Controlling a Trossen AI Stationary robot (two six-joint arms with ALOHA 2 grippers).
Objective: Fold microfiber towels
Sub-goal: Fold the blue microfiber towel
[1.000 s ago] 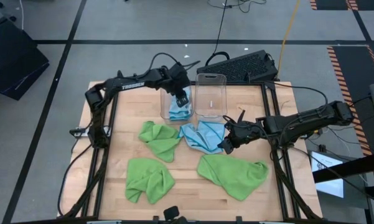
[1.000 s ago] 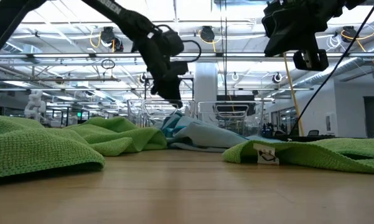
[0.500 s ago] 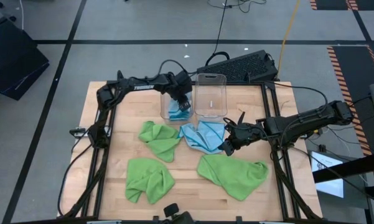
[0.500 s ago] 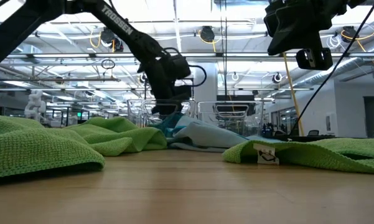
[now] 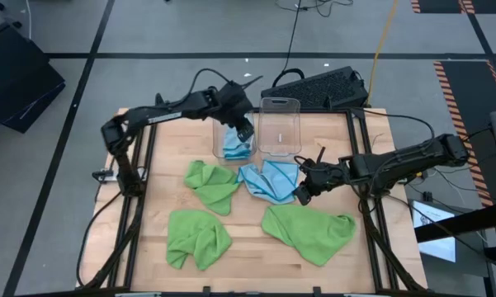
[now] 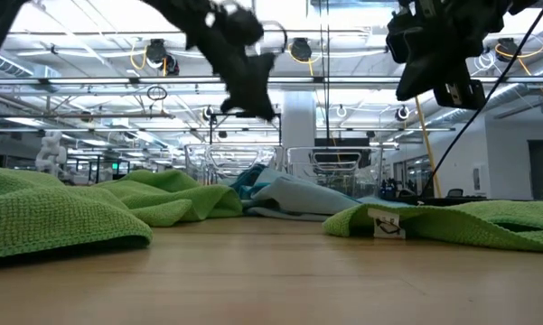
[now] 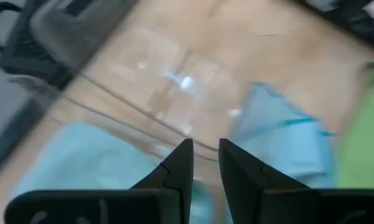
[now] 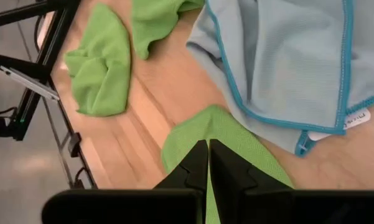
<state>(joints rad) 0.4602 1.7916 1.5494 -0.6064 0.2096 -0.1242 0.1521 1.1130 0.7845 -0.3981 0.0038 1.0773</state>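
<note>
On the pale wooden tabletop point(image 5: 148, 181), two clear plastic bins stand side by side toward twelve o'clock. The left clear bin point(image 5: 231, 142) holds a light blue microfiber towel point(image 5: 235, 148); the right clear bin point(image 5: 280, 125) looks empty. The left end effector point(image 5: 244, 130) hangs above the left bin's rim, its dark fingers point(image 7: 179, 168) a narrow gap apart with nothing visibly between them, though the left wrist view is blurred, so that is likely rather than sure.

A crumpled light blue towel point(image 5: 268, 180) lies near the centre, just at six o'clock of the bins. At its nine o'clock, touching it, sits a bunched lime green towel point(image 5: 210, 183). A second green towel point(image 5: 196, 238) lies toward seven o'clock, a third, flatter green towel point(image 5: 309, 231) toward five o'clock.

The right end effector point(image 5: 301, 191) hovers at the blue towel's three o'clock edge, fingers point(image 8: 198, 163) pressed together, gripping nothing. A black case with a handle rests beyond the bins at one o'clock.
</note>
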